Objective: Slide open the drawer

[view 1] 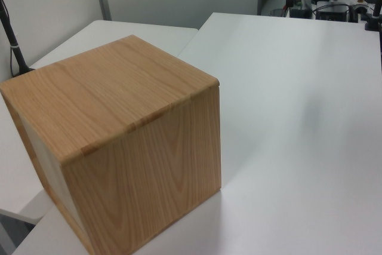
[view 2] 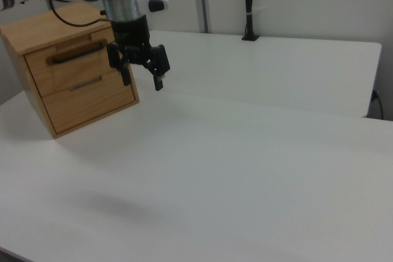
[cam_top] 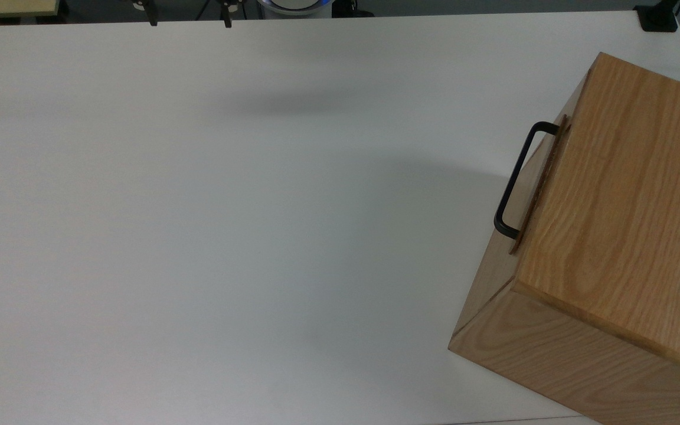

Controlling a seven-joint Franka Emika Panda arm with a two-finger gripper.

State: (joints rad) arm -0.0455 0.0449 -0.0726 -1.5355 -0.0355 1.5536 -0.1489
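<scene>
1. Oak-grained wood makes up the cabinet (cam_top: pixel 623 195), which is set on the white bench (cam_top: pixel 228 236) at the top view's right edge; the drawer (view 2: pixel 77 59) is seated flush in its upper front, fully closed, with a second panel seen below it.
2. The black bar handle (cam_top: pixel 514 180) is mounted across the drawer front, its long axis running level along the panel in the right view.
3. The claw (view 2: pixel 142 72) is hung in the air in the right view, just to the right view's right of the handle and slightly lower; its fingers (view 2: pixel 158 80) are spread apart and nothing is gripped.
4. A reach toward the right view's left is judged necessary before the bar can be grasped.
5. The drawer's contents cannot be told while it is closed.
</scene>
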